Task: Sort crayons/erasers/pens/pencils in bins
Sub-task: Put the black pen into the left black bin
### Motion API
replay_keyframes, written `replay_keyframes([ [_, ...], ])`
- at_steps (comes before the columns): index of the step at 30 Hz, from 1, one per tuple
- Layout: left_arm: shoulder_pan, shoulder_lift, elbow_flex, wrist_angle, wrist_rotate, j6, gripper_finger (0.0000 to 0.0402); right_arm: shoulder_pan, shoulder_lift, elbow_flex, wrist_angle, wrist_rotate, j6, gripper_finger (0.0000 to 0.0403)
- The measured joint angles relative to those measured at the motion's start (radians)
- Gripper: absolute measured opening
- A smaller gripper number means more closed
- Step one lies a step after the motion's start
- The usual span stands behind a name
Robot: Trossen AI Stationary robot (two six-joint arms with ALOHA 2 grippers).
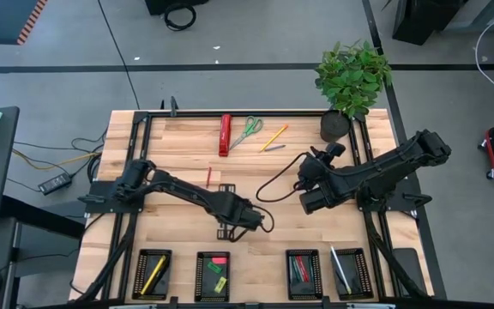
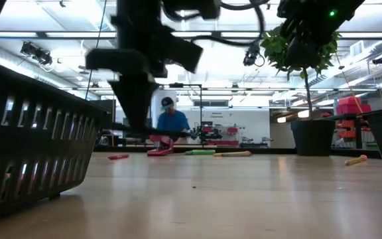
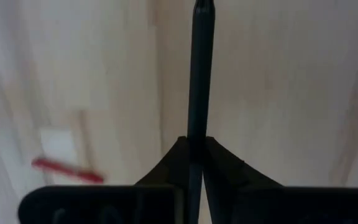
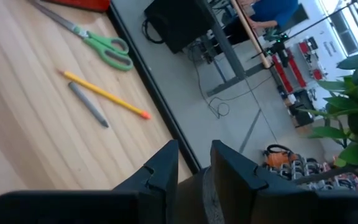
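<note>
Left jaws (image 3: 194, 163) pinch black pen (image 3: 199, 74) (mid-table) | right jaws (image 4: 194, 163) slightly parted, hold nothing

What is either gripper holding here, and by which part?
The left gripper is shut on a black pen, pinched near its middle, with its ends sticking out on both sides. The right gripper holds nothing; its fingers are open.

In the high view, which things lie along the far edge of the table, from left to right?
Red bar-shaped tool → green-handled scissors → yellow pencil → potted plant.
</note>
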Motion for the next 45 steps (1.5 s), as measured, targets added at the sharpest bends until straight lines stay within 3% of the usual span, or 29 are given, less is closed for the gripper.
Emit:
replay_keyframes([
  [10, -0.073, -0.069, 0.002, -0.315, -0.024, -0.290, 0.0031, 0.000, -0.005, -0.031, -0.030, 0.025, 0.093, 0.0102],
  [15, -0.154, -0.114, 0.002, -0.379, -0.032, -0.460, 0.0031, -0.001, -0.005, -0.078, -0.015, 0.025, 0.106, 0.0102],
  [29, -0.457, -0.237, 0.003, -0.385, 0.084, -1.189, 0.0034, -0.001, -0.005, -0.101, 0.190, 0.098, 0.074, 0.0102],
  [37, -0.675, -0.237, 0.003, -0.356, 0.105, -1.635, 0.0033, -0.014, -0.005, -0.101, 0.445, 0.189, -0.144, 0.0102],
  [42, -0.755, -0.223, 0.003, -0.310, 0.117, -1.788, 0.0032, -0.043, -0.005, -0.101, 0.568, 0.185, -0.233, 0.0102],
  [45, -0.777, -0.202, 0.003, -0.288, 0.175, -1.837, 0.0030, -0.054, -0.005, -0.101, 0.597, 0.177, -0.234, 0.0102],
])
